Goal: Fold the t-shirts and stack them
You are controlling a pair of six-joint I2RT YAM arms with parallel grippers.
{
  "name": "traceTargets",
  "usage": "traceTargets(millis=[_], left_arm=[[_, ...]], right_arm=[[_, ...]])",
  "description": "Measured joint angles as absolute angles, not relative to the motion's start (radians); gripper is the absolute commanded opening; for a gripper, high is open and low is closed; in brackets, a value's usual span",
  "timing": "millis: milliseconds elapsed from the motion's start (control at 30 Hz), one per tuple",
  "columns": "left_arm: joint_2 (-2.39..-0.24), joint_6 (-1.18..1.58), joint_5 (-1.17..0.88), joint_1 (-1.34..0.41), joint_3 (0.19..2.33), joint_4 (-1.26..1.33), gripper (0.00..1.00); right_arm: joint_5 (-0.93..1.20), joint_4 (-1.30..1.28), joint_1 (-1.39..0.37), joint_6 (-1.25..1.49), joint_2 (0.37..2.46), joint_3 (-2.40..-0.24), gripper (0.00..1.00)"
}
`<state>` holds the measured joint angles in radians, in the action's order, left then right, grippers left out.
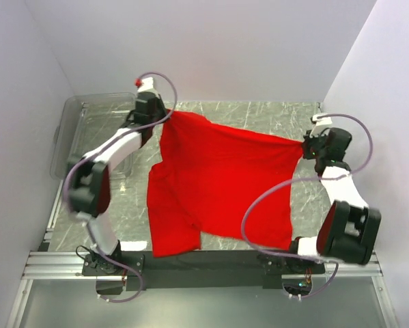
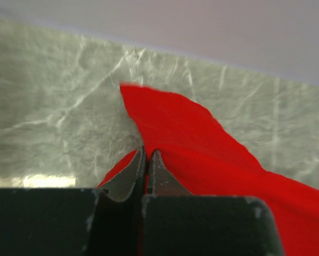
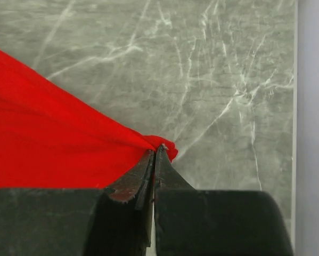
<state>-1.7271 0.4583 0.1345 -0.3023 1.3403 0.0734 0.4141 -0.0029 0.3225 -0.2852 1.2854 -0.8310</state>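
Note:
A bright red t-shirt (image 1: 218, 181) hangs stretched between both arms above the marble table, its lower part draping toward the near edge. My left gripper (image 1: 164, 115) is shut on the shirt's far left corner; in the left wrist view the red cloth (image 2: 186, 133) runs out from between the closed fingertips of that gripper (image 2: 148, 153). My right gripper (image 1: 306, 143) is shut on the right corner, which bunches into a small red knot (image 3: 167, 145) at the tips of the gripper (image 3: 156, 150). The cloth is taut between the two grips.
A clear plastic bin (image 1: 74, 137) stands at the left of the table, behind the left arm. The white walls close in on the left, back and right. A metal rail (image 1: 204, 266) runs along the near edge.

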Motion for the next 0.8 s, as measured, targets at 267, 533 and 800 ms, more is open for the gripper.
traceTargets(millis=[267, 533, 800], left_arm=[[-2.13, 0.492, 0.138, -0.302, 1.646, 0.078, 0.01], [-2.296, 0.544, 0.147, -0.295, 1.878, 0.065, 0.01], [-2.418, 0.596, 0.127, -0.28, 2.014, 0.04, 0.01]], right_arm=[[0.216, 0.225, 0.256, -0.23, 1.602, -0.946, 0.0], [0.123, 0.199, 0.25, -0.144, 1.875, -1.271, 0.0], [0.101, 0.207, 0.24, -0.12, 1.956, -1.336, 0.0]])
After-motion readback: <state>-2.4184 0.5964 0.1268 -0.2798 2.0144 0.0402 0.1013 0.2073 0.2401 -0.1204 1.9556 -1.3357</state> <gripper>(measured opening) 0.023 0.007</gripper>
